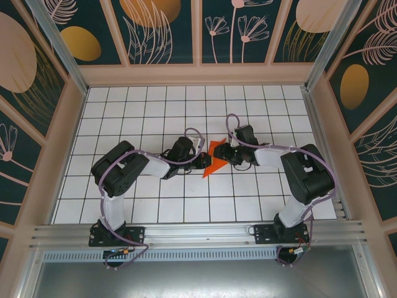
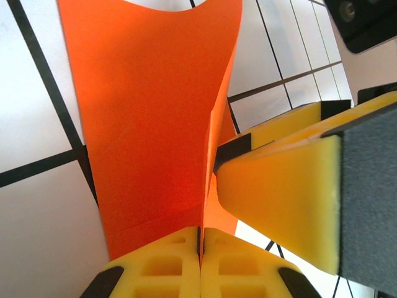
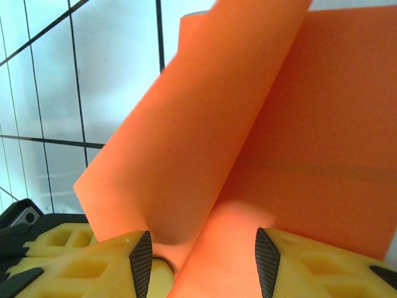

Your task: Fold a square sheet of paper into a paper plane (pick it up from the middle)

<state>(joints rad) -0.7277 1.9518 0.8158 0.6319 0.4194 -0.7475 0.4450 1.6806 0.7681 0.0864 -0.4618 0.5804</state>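
Two grippers meeting mid-table | left gripper pinching orange paper between pressed-together fingers | right gripper keeping fingers apart, paper fold lying between them

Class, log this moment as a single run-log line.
left hand: shut on paper | right hand: open, straddling paper | paper: partly folded

Bright and even from overhead, sharp throughout, with short soft shadows on the white table and slight bowing of straight lines toward the edges. Close up at both wrists, vivid almost to oversaturation on the orange paper, with a paler washed patch low down at the right wrist. Soft and out of focus on the nearest yellow pads.
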